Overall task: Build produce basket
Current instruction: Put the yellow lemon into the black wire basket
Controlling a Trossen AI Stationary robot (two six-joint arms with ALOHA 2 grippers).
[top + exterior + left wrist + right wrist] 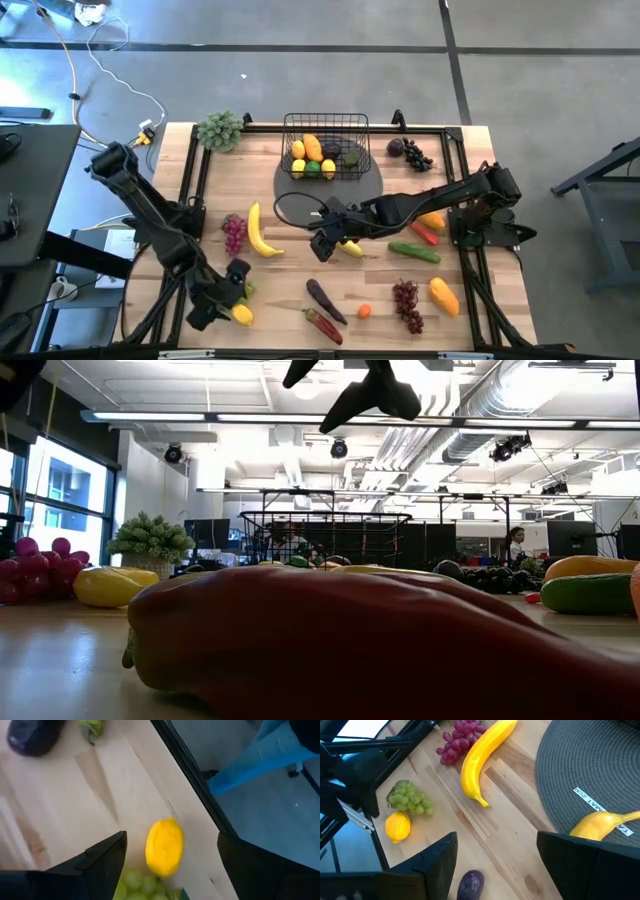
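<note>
The black wire basket (325,145) stands on a round grey mat (372,186) at the table's far middle, with lemons and other produce inside. My left gripper (230,298) hangs open over the near left corner, above a lemon (165,847) and green grapes (135,885); the lemon lies between its fingers in the left wrist view, untouched. My right gripper (326,240) is open above the wood at the mat's near edge. A small banana (605,822) lies partly on the mat beside it. A long banana (485,760) and purple grapes (462,732) lie left of the mat.
More produce is scattered on the near half: an eggplant (325,300), a red pepper (322,325), red grapes (407,303), a mango (444,295), a cucumber (413,250). A leafy bunch (220,130) sits at the far left. The lemon lies close to the table's black frame rail (192,775).
</note>
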